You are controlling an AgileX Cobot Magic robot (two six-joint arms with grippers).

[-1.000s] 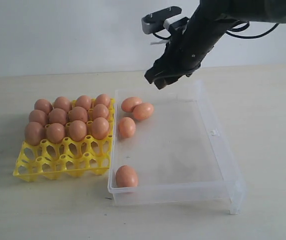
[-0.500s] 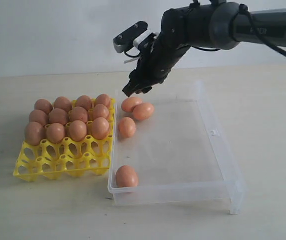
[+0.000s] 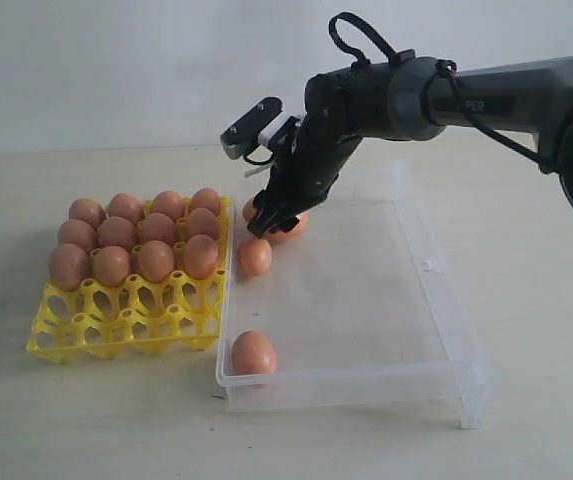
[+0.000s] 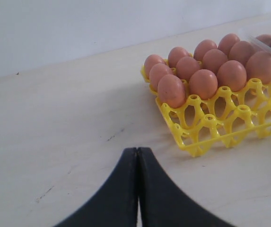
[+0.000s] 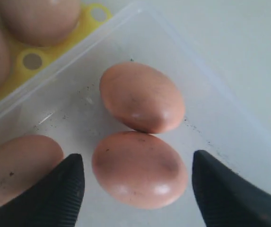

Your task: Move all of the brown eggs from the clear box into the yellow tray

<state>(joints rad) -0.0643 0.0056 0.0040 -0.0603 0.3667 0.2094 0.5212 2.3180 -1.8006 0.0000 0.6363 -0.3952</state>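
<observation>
The yellow tray point(image 3: 126, 325) lies on the left with several brown eggs point(image 3: 136, 240) filling its far rows; its near cups are empty. The clear box point(image 3: 366, 290) sits beside it. Two eggs touch each other in the box's far left corner. My right gripper point(image 3: 266, 220) is low over them, open, its fingers either side of one egg point(image 5: 140, 170), apart from it. The other egg of the pair point(image 5: 142, 97) lies just beyond. Another egg point(image 3: 254, 256) lies by the box's left wall, and one point(image 3: 253, 352) in the near left corner. My left gripper point(image 4: 137, 152) is shut and empty over bare table, short of the tray point(image 4: 220, 127).
The box's left wall point(image 5: 78, 52) runs close along the tray's edge point(image 5: 92, 12), just beyond the right gripper. A small latch tab point(image 3: 427, 266) sits on the box's right wall. Pale wooden tabletop point(image 3: 526, 250) surrounds both containers.
My right arm has swung left and down, from above the box's far rim to the two eggs in the far left corner. Its jaws have widened. The eggs have not moved.
</observation>
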